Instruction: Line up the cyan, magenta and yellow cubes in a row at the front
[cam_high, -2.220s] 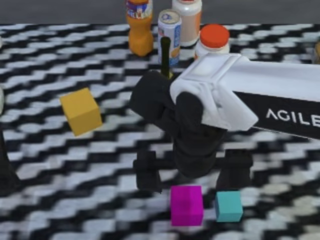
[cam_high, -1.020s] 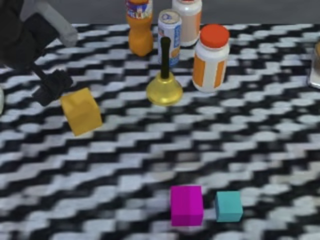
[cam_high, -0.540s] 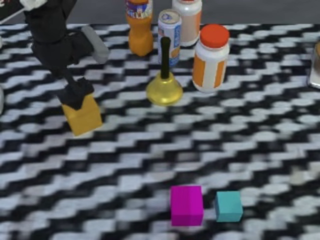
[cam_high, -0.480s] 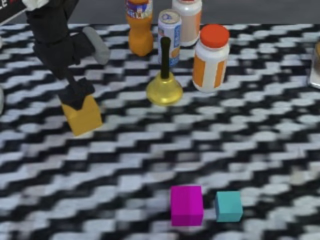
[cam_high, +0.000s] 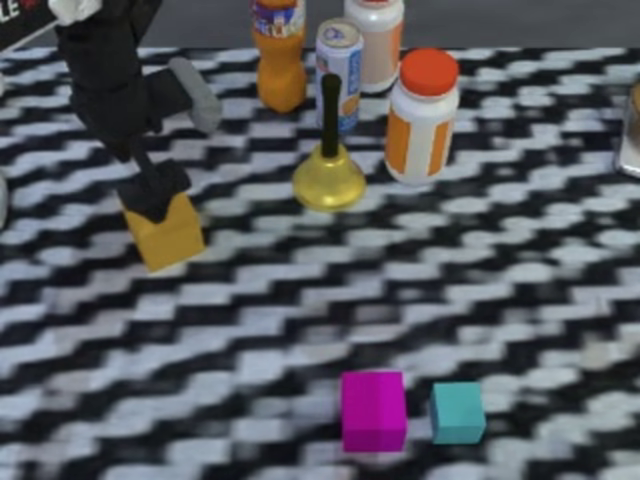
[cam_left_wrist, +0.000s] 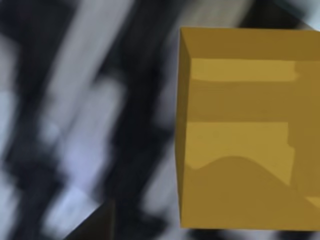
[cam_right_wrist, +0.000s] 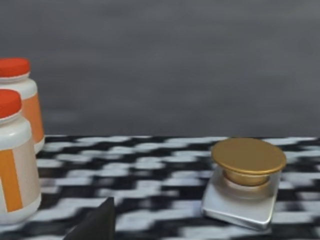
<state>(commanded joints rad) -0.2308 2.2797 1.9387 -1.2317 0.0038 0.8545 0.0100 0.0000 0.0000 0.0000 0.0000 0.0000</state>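
Observation:
The yellow cube (cam_high: 165, 233) sits at the table's left, turned slightly askew. My left gripper (cam_high: 154, 193) hangs right over its back edge, open, with the arm reaching in from the top left corner. In the left wrist view the yellow cube (cam_left_wrist: 245, 135) fills the frame close up, with one dark finger (cam_left_wrist: 97, 226) off to its side. The magenta cube (cam_high: 373, 410) and the cyan cube (cam_high: 458, 412) stand side by side near the front edge, a small gap between them. My right arm is out of the top view; one finger (cam_right_wrist: 97, 224) of it shows, held wide.
A golden bell (cam_high: 328, 176) stands mid-table. Behind it are an orange bottle (cam_high: 280, 55), a can (cam_high: 340, 70), a white bottle (cam_high: 375, 35) and a white jar with an orange lid (cam_high: 424, 115). A gold-topped call bell on a silver base (cam_right_wrist: 245, 182) sits at the right edge.
The right arm has withdrawn from above the magenta and cyan cubes and left the top view. The left arm came in and lowered onto the yellow cube, barely moving in the last half second.

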